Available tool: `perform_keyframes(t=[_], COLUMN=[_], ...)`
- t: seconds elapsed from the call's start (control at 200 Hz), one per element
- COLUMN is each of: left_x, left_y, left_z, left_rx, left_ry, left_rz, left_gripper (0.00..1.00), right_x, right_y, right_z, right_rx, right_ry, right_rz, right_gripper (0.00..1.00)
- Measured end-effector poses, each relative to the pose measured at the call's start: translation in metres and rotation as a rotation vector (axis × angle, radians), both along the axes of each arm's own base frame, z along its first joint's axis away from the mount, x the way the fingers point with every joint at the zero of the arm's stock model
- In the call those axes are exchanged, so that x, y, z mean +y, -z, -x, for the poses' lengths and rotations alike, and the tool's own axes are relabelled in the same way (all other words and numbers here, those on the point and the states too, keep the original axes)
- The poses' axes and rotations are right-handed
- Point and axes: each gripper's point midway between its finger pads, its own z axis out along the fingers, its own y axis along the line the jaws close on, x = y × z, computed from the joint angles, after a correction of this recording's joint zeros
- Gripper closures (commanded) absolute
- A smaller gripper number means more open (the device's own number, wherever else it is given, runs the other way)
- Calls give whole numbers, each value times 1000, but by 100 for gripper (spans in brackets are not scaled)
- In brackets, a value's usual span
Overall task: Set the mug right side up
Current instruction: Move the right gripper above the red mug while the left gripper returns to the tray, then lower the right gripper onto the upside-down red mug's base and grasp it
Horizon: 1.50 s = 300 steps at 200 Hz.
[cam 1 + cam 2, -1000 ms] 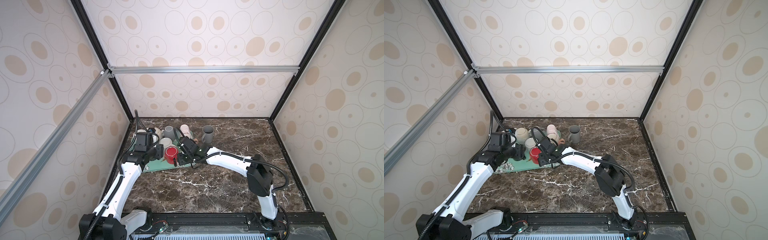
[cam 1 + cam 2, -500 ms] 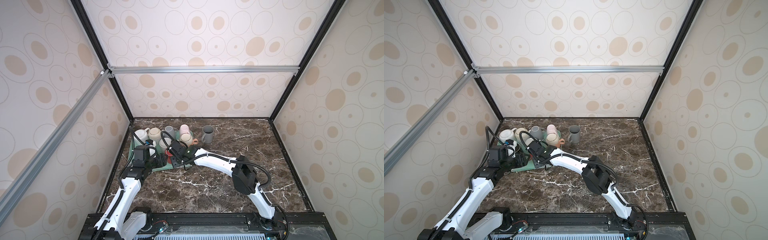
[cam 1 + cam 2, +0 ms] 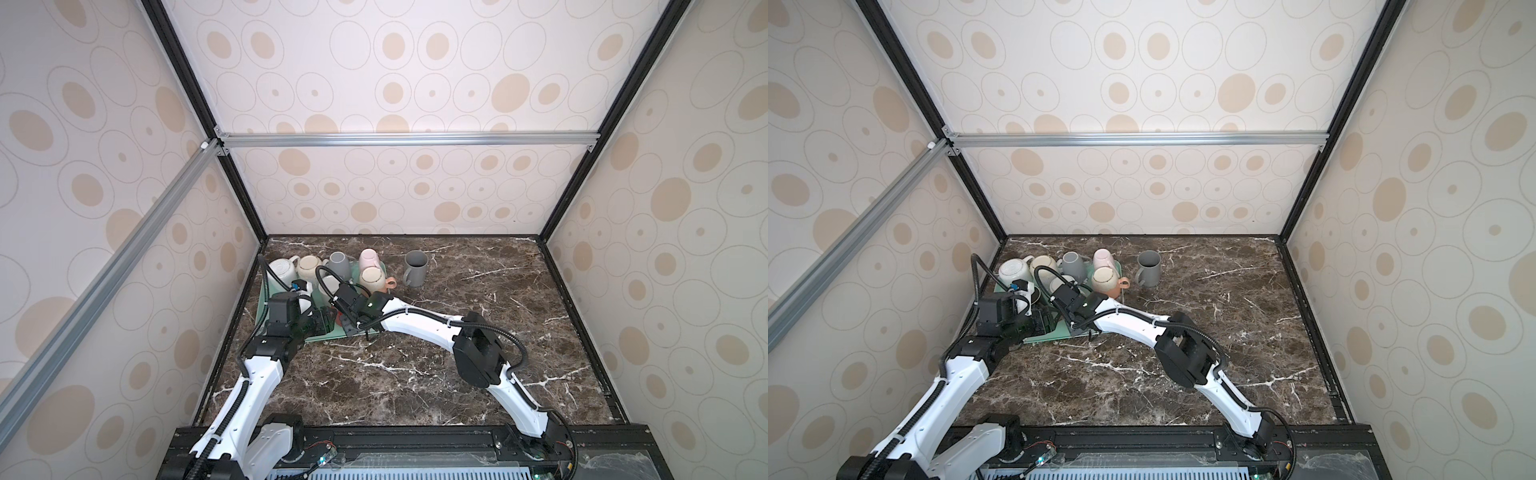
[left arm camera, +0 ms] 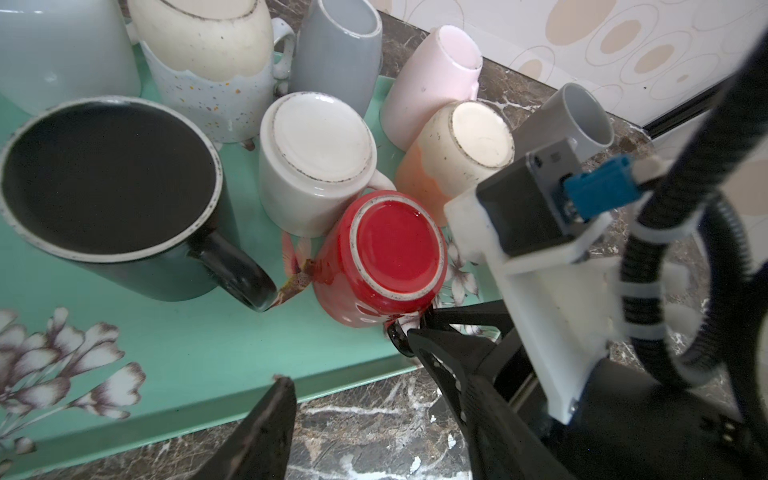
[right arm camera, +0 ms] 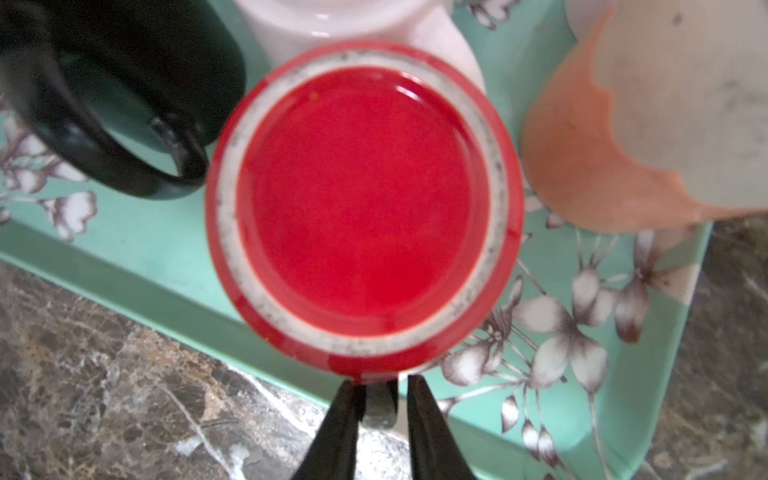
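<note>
The red mug [image 4: 395, 245] stands upside down, base up, on the teal flowered tray [image 4: 187, 332], close to the tray's front edge and toward its front right corner. Its handle points out over that front edge, and the right hand [image 5: 380, 386] is closed on it, one black finger on each side.

Behind the red mug and touching it is a white mug [image 4: 320, 141], also upside down. On one side stands a black mug [image 4: 108, 174], mouth up, with its handle just beside the red mug's wall. On the other side is a cream and orange mug [image 4: 465, 141], base up, near the red mug but apart from it.

Along the tray's back edge stand a pink mug [image 4: 436, 70], a grey one [image 4: 336, 54], a speckled cream one [image 4: 208, 54] and a pale white one [image 4: 62, 50].

The tray lies in the back left corner of the marble surface [image 3: 415, 374]. Off the tray, by its back right corner, a second grey mug [image 3: 415, 268] stands upright on the surface.

The left hand [image 3: 318, 326] hovers over the tray's front edge, to the left of the red mug, open and holding nothing
</note>
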Motion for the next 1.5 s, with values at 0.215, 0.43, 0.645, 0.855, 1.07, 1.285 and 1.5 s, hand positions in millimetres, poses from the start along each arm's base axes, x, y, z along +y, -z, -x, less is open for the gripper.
perform_keyframes(t=[0.215, 0.43, 0.645, 0.855, 1.07, 1.285, 1.5], left_x=[-11, -23, -34, -38, -46, -50, -54], left_y=[-1, 4, 17, 20, 29, 30, 40], left_z=[-2, 0, -2, -6, -6, -6, -5], left_rx=[-34, -43, -11, -7, 27, 37, 75], left_ry=[49, 96, 126, 140, 167, 184, 196], left_rz=[44, 109, 180, 199, 212, 217, 219], left_gripper=[35, 40, 42, 43, 43, 43, 43], right_x=[-26, -56, -82, -92, -86, -85, -80], right_y=[1, 3, 2, 3, 10, 27, 33], right_z=[3, 3, -3, -9, -14, -14, -13], right_rx=[-33, -44, -74, -77, -68, -50, -33], right_ry=[4, 36, 79, 88, 91, 94, 77], right_rz=[44, 75, 124, 152, 156, 180, 173], right_gripper=[100, 100, 80, 62, 62, 62, 74])
